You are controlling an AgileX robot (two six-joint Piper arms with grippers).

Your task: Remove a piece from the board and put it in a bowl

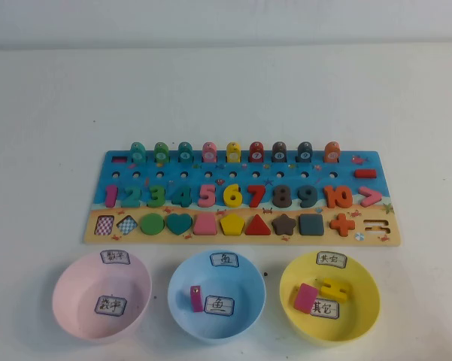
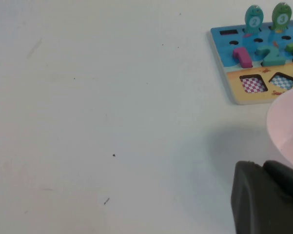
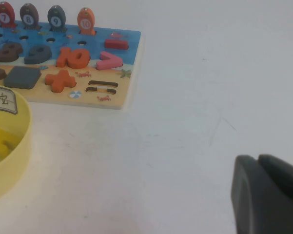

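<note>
Right gripper (image 3: 265,195): fingers together, holding nothing, over bare table off the board's (image 1: 120,162) right end, near the yellow bowl (image 1: 365,316).
Left gripper (image 2: 263,200): fingers together; off the board's left end, beside the pink bowl (image 1: 68,304).
Piece, orange "10" (image 1: 338,196): seated in the board's number row, between the "9" and the pink ">".
Pink bowl: in front of the board's left part, two white labels, otherwise empty.
</note>
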